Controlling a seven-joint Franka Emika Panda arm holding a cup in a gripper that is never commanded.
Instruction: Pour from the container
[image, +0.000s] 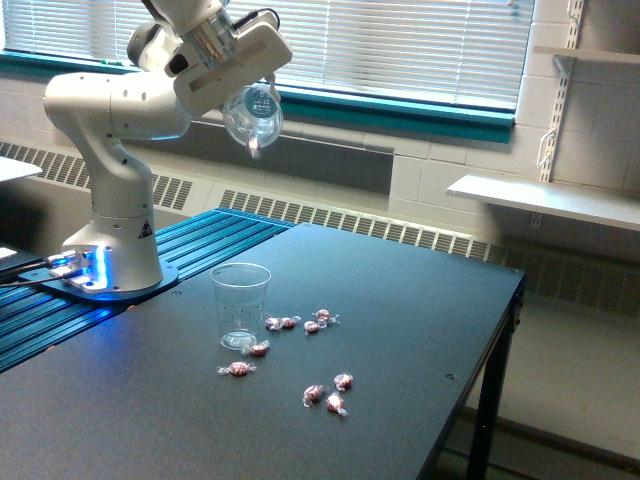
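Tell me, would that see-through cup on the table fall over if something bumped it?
Probably yes. The cup looks like thin clear plastic and seems almost empty, so it is likely very light. It is tall with a base narrower than its rim, so a nudge near the top could tip it. On the smooth dark table it might also just slide.

No text can be read; a small triangular warning sign on the robot base (127, 235) is too blurred.

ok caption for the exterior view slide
Panda arm tilts clear round plastic container high above clear tapered cup and scattered wrapped candies.
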